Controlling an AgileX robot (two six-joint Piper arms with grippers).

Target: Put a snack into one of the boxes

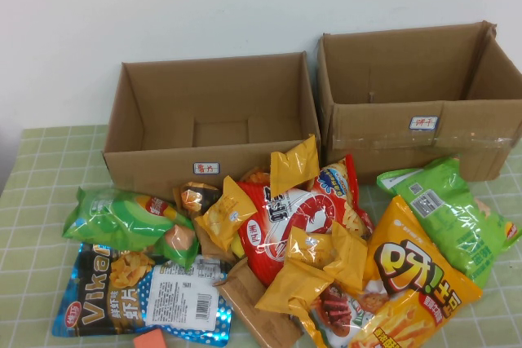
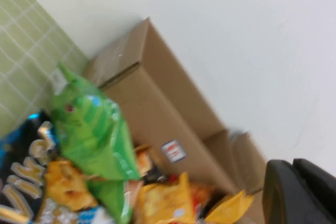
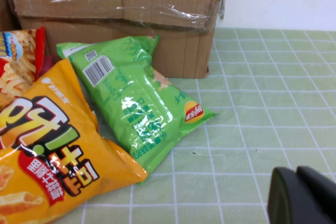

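You are looking at a table covered in a green checked cloth (image 1: 33,226), with two open brown cardboard boxes sitting along its far edge. The left box (image 1: 163,156) is carrying a small white label on its near wall, and the right box (image 1: 457,132) (taped with clear film along the front) is wearing a label of its own. Both are showing bare cardboard floors as far as you can see.

Snack packets are lying in a heap just in front of the boxes. The large orange bag (image 1: 412,283) is resting at the near right, overlapping the bright green chip bag (image 1: 453,209) lying beside the right box. A red packet (image 1: 298,218) is sitting in the middle among several yellow packets (image 1: 322,262). At the near left, the blue and black bag (image 1: 143,295) is lying flat, with a green packet (image 1: 122,218) behind it.

The left gripper (image 2: 302,192) is held up in front of the heap, its fingers closed together and holding nothing. The right gripper (image 3: 304,195) is hovering over the cloth near the green chip bag; its fingers are closed together on nothing.
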